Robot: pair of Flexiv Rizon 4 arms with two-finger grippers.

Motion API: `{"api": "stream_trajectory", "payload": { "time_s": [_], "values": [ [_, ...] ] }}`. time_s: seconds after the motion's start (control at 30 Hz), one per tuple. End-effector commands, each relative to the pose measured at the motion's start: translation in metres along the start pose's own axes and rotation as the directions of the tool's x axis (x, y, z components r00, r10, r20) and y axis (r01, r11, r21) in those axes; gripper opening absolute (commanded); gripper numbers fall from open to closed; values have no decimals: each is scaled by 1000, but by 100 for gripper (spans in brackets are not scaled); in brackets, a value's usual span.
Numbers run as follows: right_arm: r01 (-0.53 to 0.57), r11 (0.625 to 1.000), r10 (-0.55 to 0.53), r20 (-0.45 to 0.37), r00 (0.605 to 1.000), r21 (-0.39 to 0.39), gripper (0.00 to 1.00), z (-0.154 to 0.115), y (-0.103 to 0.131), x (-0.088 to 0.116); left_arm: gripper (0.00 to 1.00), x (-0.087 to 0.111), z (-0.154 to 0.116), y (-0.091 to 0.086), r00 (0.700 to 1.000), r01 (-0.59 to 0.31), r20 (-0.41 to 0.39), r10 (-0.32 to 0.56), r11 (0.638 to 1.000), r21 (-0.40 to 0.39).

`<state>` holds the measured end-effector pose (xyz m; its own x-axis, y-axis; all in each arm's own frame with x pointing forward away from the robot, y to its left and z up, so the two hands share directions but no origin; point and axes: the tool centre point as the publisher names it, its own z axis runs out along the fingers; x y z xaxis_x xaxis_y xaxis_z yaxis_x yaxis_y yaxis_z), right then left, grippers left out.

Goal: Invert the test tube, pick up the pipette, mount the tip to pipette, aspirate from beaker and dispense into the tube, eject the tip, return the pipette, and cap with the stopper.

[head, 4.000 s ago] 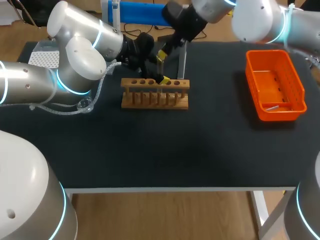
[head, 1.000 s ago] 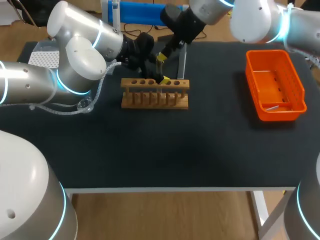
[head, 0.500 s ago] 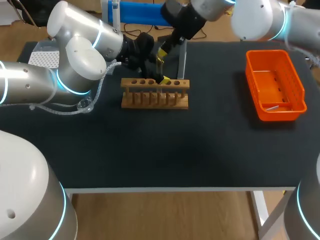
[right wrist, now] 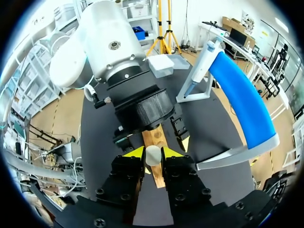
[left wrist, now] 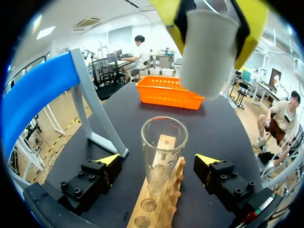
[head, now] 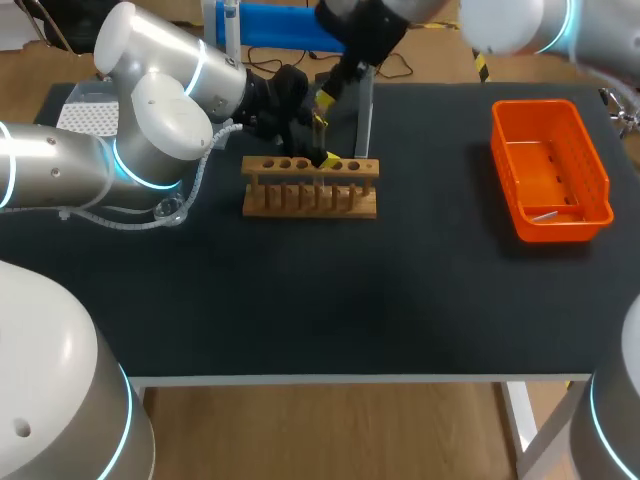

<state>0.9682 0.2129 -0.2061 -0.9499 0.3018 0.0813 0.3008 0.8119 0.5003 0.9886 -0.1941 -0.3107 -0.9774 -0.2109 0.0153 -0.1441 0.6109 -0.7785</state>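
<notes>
We see the test tube (left wrist: pixel 161 147) upright in the wooden rack (head: pixel 310 190), on the far side of the table, left of centre. Its mouth is open, with no cap on it. The left gripper (left wrist: pixel 158 160) sits low at the rack with its fingers spread, one on each side of the tube and not touching the glass, so it grips nothing. The right gripper (right wrist: pixel 153 152) hangs above the tube and is clamped on the white stopper (left wrist: pixel 206 50), which is pinched between the yellow tips. We see a clear gap between the stopper and the tube's rim. The pipette (right wrist: pixel 202 64) hangs on the blue stand (right wrist: pixel 240 95) at the far edge, just behind the rack. An orange basket (head: pixel 550 165) sits far right, well apart from the rack.
</notes>
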Motion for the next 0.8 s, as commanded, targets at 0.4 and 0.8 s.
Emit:
{"api": "stream_trajectory", "payload": {
  "time_s": [0.4, 0.8],
  "values": [
    [12, 998, -12, 4, 1000, 57, 0, 12, -2, -3, 100, 0, 1, 1, 1000, -1, 0, 1, 1000, 4],
    [17, 995, -18, 2, 1000, 94, 0, 23, -8, -3, 100, 0, 1, 1, 1000, -1, 0, 1, 1000, 4]
  ]
}}
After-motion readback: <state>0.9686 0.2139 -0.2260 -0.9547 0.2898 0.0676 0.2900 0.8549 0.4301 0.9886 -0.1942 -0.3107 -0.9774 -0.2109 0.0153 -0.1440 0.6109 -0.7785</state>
